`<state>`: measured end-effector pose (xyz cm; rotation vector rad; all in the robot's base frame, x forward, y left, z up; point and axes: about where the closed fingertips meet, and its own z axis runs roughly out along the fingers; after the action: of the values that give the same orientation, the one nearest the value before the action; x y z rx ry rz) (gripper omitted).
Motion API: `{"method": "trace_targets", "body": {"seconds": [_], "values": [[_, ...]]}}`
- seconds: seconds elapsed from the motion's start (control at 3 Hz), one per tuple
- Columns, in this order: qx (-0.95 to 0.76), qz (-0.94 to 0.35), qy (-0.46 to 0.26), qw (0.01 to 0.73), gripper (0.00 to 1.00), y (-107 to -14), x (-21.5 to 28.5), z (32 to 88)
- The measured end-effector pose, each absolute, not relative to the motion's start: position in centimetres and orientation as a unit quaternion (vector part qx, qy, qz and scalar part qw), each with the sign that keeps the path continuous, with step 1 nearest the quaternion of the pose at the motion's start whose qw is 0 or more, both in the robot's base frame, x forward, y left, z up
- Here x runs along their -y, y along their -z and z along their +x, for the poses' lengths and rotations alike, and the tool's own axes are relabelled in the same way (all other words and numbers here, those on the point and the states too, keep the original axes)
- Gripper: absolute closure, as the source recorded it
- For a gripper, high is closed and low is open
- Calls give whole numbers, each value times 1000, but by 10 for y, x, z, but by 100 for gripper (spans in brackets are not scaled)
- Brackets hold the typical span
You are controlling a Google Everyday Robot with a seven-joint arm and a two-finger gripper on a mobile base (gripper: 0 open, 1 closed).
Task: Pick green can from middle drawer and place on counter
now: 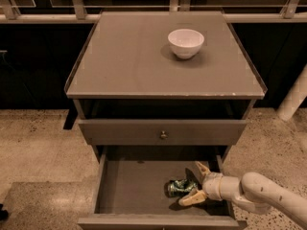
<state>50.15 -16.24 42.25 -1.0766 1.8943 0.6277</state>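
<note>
Likely light, slick, dentable: small mottled-green drink can (178, 188) lies sideways in shallow grey middle drawer (129, 186). Cream two-finger gripper (195, 185), spread wide, seemingly just off its right end, should pinch mid-body.

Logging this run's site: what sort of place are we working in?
Probably an office or lab interior: a grey drawer cabinet, speckled floor, and a glazed railing behind. The gripper is open in the middle drawer, at the green can.
</note>
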Motion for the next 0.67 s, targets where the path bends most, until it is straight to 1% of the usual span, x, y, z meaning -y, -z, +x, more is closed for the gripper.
{"method": "trace_targets", "body": {"seconds": [0.33,0.67], "values": [[-753,-452,-257,404,0,-400,148,512],[-758,-457,-259,386,0,-382,146,511]]}}
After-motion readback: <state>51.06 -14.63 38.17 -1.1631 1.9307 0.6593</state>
